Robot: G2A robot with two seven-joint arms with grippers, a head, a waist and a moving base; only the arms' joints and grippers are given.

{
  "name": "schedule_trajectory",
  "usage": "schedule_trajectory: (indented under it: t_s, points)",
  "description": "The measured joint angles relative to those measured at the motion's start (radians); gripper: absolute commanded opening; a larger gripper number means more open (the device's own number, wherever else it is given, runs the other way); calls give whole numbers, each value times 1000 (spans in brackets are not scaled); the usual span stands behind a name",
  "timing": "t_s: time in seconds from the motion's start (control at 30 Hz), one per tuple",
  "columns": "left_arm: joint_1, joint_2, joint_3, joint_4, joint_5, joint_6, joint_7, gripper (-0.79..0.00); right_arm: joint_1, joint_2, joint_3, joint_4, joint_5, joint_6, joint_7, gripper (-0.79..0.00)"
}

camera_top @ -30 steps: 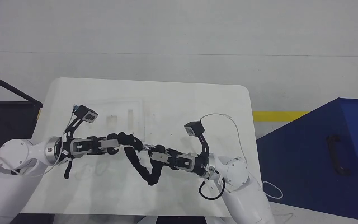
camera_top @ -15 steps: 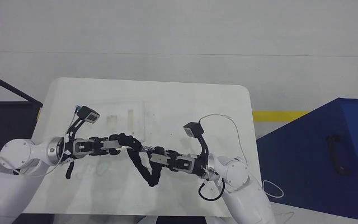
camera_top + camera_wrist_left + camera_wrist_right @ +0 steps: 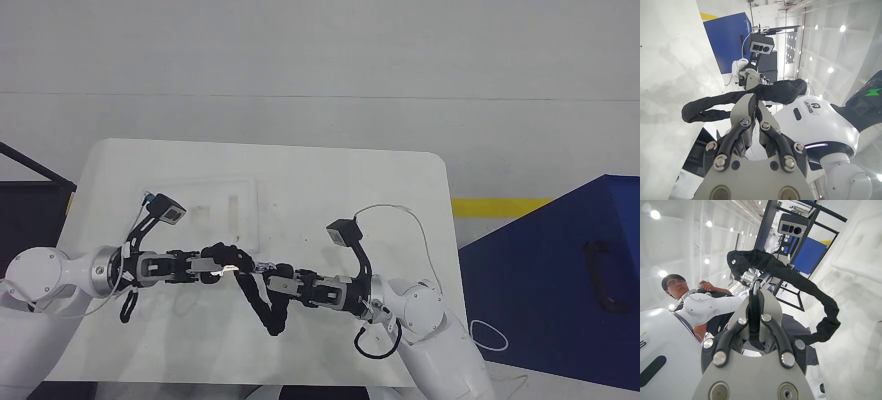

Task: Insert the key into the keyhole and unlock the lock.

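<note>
Left tool (image 3: 754, 99) clamps lock (image 3: 783, 91) above white table (image 3: 350, 180).

a white surface (image 3: 400, 200) with rounded corners stands on a pale grey floor (image 3: 320, 60). a white foam tray (image 3: 250, 186) with shallow recesses lies on it, toward the far left corner and well apart from the right edge. off the right edge a blue box (image 3: 560, 260) with a black handle (image 3: 597, 275) on it stands on the floor. a yellow line (image 3: 500, 206) runs along the floor from beside the right edge to the box. a dark frame (image 3: 30, 165) sits off the left edge.
</note>
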Motion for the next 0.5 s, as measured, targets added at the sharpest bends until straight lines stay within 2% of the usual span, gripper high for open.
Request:
schedule_trajectory:
  t_s: [0.27, 0.5]
  points:
    - [6, -9, -14, -6, 20, -19, 12, -785, 5, 13, -7, -19, -82, -7, -26, -785]
    - [15, -17, -16, -22, 31, -22, -5, -785, 2, 21, -18, -29, -95, 0, -46, -785]
